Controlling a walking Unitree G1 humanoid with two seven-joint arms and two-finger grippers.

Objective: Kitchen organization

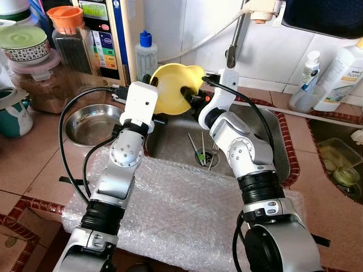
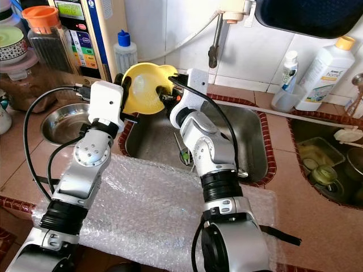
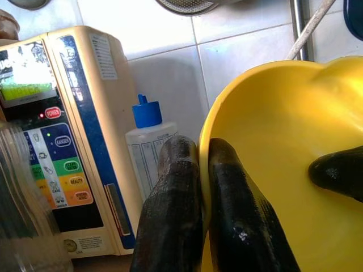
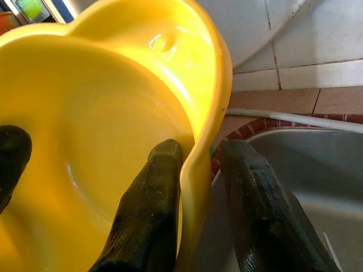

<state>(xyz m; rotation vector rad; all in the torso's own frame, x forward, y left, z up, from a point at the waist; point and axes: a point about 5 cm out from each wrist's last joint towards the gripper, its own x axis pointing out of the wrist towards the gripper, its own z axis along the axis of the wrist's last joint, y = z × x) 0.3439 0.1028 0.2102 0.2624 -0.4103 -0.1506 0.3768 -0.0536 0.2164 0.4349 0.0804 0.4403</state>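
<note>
A yellow plastic bowl [image 1: 170, 85] is held tilted above the back left corner of the steel sink [image 1: 272, 141]. My left gripper [image 3: 201, 144] is shut on its left rim, with one finger inside and one outside. On the opposite rim my right gripper [image 4: 201, 150] is partly open, one finger [image 4: 153, 192] inside the bowl and the other just off its outer wall. In the left eye view the right gripper [image 1: 190, 93] reaches into the bowl's open face. The left gripper [image 1: 154, 85] is mostly hidden behind its white wrist.
A small steel bowl [image 1: 93, 122] sits left of the sink. Chopsticks [image 1: 199, 150] lie by the drain. Bubble wrap [image 1: 181, 209] covers the near counter. A water purifier [image 1: 108, 34], blue-capped bottle [image 1: 146, 54] and jars [image 1: 71, 39] stand behind. Detergent bottles [image 1: 340, 73] stand right.
</note>
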